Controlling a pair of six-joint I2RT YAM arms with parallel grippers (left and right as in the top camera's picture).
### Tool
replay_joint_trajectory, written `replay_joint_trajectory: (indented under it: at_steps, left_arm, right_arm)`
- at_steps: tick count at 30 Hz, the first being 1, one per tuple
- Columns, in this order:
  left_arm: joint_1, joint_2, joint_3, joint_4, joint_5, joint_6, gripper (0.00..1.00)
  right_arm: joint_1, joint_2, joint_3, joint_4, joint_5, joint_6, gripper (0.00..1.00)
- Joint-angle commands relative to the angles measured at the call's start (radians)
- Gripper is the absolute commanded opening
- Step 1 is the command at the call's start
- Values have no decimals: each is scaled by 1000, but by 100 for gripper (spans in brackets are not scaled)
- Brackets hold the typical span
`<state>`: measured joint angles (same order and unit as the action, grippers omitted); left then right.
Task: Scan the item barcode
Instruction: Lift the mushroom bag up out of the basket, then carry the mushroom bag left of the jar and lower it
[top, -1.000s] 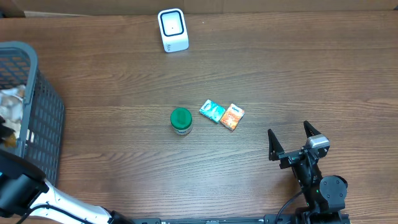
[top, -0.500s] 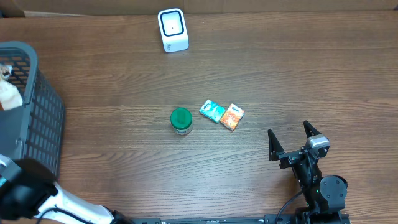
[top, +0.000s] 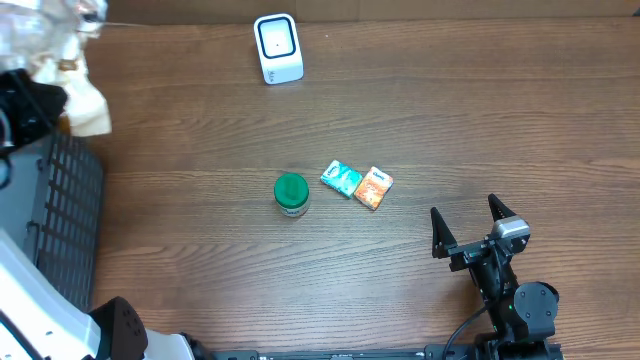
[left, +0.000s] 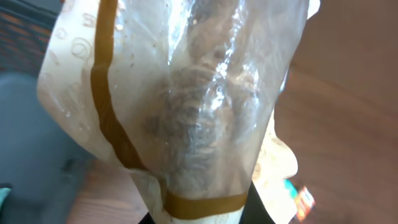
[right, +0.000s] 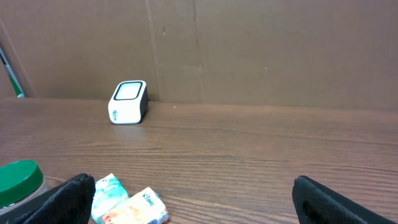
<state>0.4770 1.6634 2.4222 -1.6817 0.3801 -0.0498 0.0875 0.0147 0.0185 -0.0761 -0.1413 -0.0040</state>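
Note:
My left gripper (top: 35, 95) is shut on a clear plastic bag (top: 62, 62) with a cream bottom and a brown band, held up over the far left of the table above the basket. In the left wrist view the bag (left: 186, 106) fills the frame, with something brownish inside; my left gripper (left: 202, 219) pinches its lower end. No barcode shows. The white scanner (top: 278, 48) stands at the far middle edge, to the right of the bag, and shows as the scanner (right: 129, 101) in the right wrist view. My right gripper (top: 464, 212) stands open and holds nothing at the near right.
A grey mesh basket (top: 62, 215) stands at the left edge. A green-lidded jar (top: 291, 193), a teal packet (top: 341, 178) and an orange packet (top: 373, 187) lie mid-table. A cardboard wall (right: 249, 50) backs the table.
The left arm has risen out of the basket with the bag and carried it toward the far left corner. The right arm has not moved.

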Motion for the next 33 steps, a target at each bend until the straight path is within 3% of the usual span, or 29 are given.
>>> replay_joint_trajectory:
  at_steps: [1, 8, 15, 23, 33]
  left_arm:
    - [-64, 10, -12, -8, -21, 16, 4]
    - [-194, 10, -130, -8, -26, 8, 5]
    - [-335, 10, -416, 33, -73, -11, 4]
    - [-447, 10, -757, 232, -77, -73, 5]
    - [-479, 10, -1104, 510, -76, -178, 4]
  right_arm:
    - [8, -8, -11, 3, 10, -5, 100]
    - [8, -8, -11, 3, 9, -5, 100]
    - [8, -8, -11, 3, 9, -5, 100]
    - [8, -8, -11, 3, 9, -5, 100]
    - [8, -8, -11, 3, 9, -5, 100]
